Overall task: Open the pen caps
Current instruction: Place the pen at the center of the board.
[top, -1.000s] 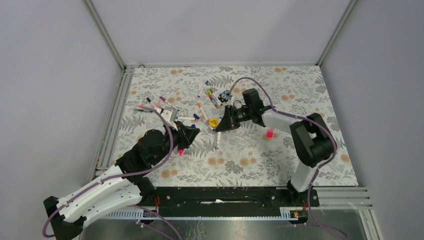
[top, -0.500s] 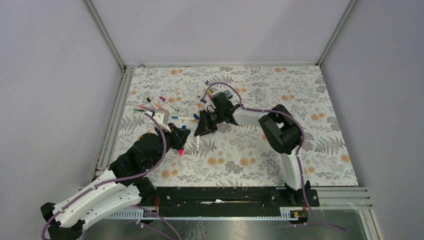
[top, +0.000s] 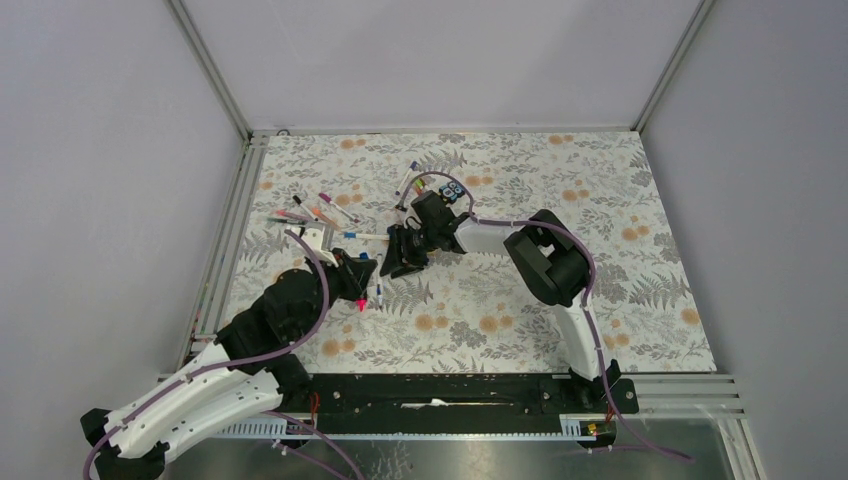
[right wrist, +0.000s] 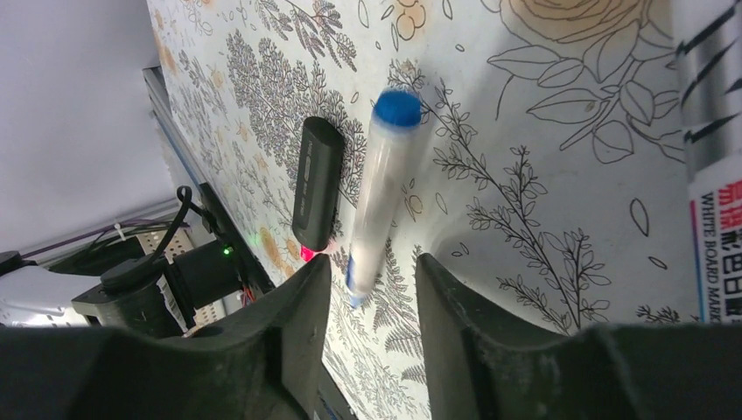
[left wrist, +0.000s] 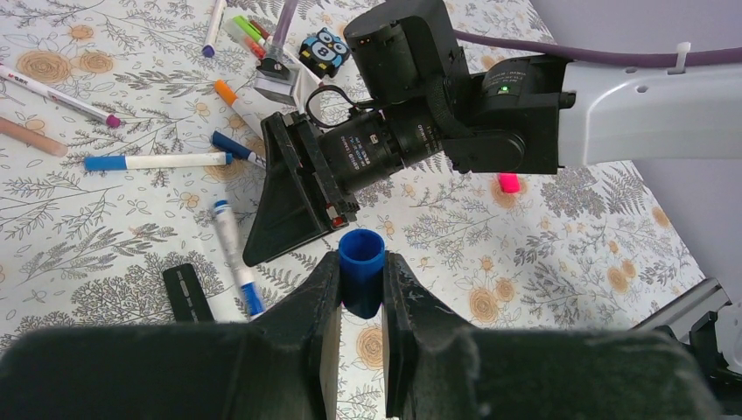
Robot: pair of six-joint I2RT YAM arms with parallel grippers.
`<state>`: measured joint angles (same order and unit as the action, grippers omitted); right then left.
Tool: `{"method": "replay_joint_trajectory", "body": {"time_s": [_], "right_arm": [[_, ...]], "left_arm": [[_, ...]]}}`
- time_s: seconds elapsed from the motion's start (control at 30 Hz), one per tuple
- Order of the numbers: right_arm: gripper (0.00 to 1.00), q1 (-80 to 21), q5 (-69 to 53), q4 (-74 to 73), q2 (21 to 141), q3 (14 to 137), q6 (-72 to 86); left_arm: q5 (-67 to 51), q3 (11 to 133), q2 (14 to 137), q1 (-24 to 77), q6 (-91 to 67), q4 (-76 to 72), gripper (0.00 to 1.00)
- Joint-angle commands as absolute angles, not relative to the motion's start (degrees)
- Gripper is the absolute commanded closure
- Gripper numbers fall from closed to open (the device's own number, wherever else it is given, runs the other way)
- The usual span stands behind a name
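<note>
Pen caps first: one blue cap (left wrist: 360, 249) is pinched upright between the fingers of the left gripper (left wrist: 360, 264), jaws clamped on its sides, held above the floral table (top: 620, 220) left of centre. A pink cap (left wrist: 508, 182) lies on its own on the cloth, just past the right arm (left wrist: 612, 96). The right gripper (right wrist: 367, 278) hangs just beside the left one, nose down, and its fingers stand apart with nothing between them. Through that gap a white pen (right wrist: 378, 192) with a blue end lies flat on the table. A short black oblong piece (right wrist: 317, 184) lies right alongside it, and whether they touch I can't tell. At the edge of the right wrist view there's a whiteboard marker (right wrist: 713, 105) with a printed label. Further back the other pens (top: 318, 212) are scattered loose on the cloth behind both grippers, and a little owl-faced block (left wrist: 324, 54) sits among them
</note>
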<state>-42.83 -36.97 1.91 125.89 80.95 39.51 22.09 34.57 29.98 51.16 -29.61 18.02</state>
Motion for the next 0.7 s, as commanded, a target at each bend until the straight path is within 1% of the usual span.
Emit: {"method": "replay_joint_trajectory", "body": {"time_s": [0.0, 0.13, 0.2, 0.27, 0.33, 0.4, 0.47, 0.57, 0.67], "right_arm": [[0.49, -43.4, -36.7, 1.9, 123.6, 83.2, 37.9], [0.41, -43.3, -37.0, 1.6, 119.4, 82.2, 34.0], [0.36, -43.1, -38.2, 0.8, 116.3, 81.0, 27.8], [0.30, -42.6, -40.2, -3.0, 112.4, 80.0, 17.9], [0.25, -41.7, -43.0, -8.3, 107.1, 79.1, 6.0], [0.18, -40.5, -43.4, -14.9, 102.2, 77.5, -6.8], [0.09, -38.5, -42.5, -20.2, 97.0, 74.5, -15.9], [0.01, -30.9, -44.9, -21.7, 89.1, 67.0, -21.0], [0.01, -21.8, -48.8, -20.8, 82.4, 58.7, -21.6]], "left_arm": [[22.8, 34.6, 29.5, 50.9, -30.0, 16.4, 1.00], [20.6, 33.8, 29.9, 51.0, -31.6, 14.1, 1.00], [19.0, 33.1, 30.3, 51.0, -32.5, 12.2, 1.00], [17.1, 32.2, 30.9, 50.9, -33.5, 9.9, 0.99], [14.9, 31.2, 31.7, 51.0, -34.3, 7.3, 0.96], [12.7, 30.4, 32.9, 50.9, -35.2, 4.3, 0.94], [10.6, 29.6, 34.4, 50.9, -36.1, 0.9, 0.94], [6.9, 28.5, 37.4, 51.0, -37.7, -3.9, 0.93], [3.5, 27.8, 41.3, 51.0, -39.6, -8.4, 0.93]]}}
